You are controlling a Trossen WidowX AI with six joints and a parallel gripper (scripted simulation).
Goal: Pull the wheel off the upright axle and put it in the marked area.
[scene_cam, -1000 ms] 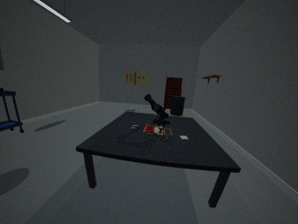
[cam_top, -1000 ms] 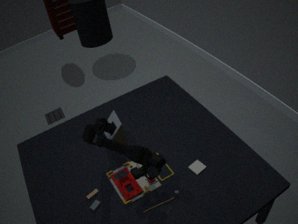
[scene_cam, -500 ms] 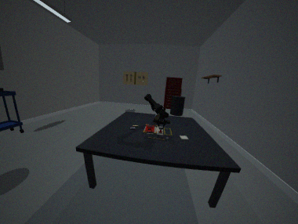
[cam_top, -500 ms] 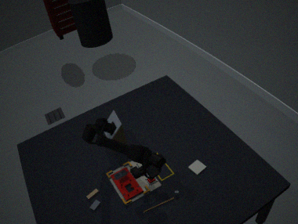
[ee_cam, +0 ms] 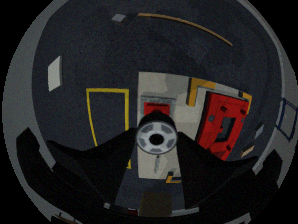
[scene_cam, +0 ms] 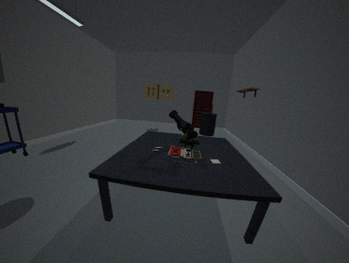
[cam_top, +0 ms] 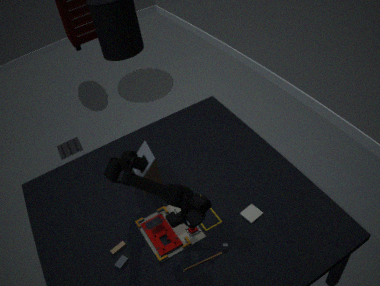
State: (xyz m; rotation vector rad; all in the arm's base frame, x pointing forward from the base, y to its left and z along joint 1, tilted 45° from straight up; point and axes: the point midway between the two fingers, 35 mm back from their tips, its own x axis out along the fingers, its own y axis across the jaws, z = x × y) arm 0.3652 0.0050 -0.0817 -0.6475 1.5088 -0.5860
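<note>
One step of the task is judged under way and none finished: the wheel [ee_cam: 156, 139] is clamped between the fingers of the gripper [ee_cam: 154, 163], seen in the wrist view as a pale grey disc with a dark hub hole, centred between the two dark jaws. The gripper is positioned low over the light base plate [cam_top: 199, 237] beside the red block [cam_top: 161, 233], where a small red part [cam_top: 192, 230] is visible under the wrist. Whether the wheel is free of the axle cannot be told; the axle itself is not made out. The yellow-outlined marked area [ee_cam: 107, 117] lies just beside the plate and is seen unoccupied. Lift-off, transfer, placement and release are judged outstanding.
</note>
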